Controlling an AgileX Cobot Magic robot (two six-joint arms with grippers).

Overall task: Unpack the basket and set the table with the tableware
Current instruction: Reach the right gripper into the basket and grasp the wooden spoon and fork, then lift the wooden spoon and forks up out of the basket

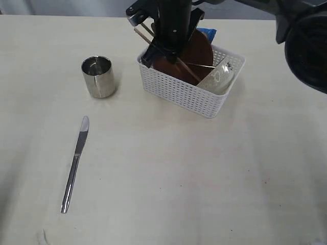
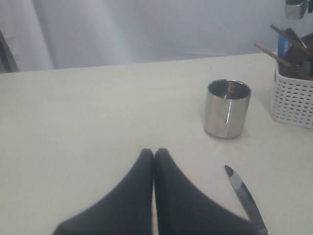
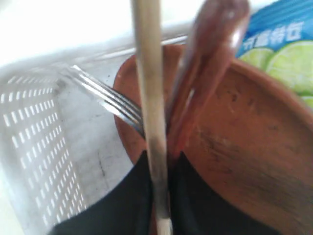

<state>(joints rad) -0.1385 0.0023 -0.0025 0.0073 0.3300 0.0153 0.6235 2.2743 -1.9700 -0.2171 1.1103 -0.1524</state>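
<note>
The right pincer (image 3: 159, 166) grips a chopstick (image 3: 148, 88) inside the basket (image 1: 180, 93), likely to lift it off the plate (image 3: 244, 147); cup (image 1: 98, 76) and knife (image 1: 74, 164) lie on the bench (image 1: 204, 178) beside the basket, already unpacked; the left pincer (image 2: 154, 159), pinched together and empty, hovers well apart from the basket.

Robot lab setup, bare cream table (image 1: 204, 178), plain pale curtain backdrop (image 2: 146, 29), black robot arm (image 1: 173, 20)
</note>
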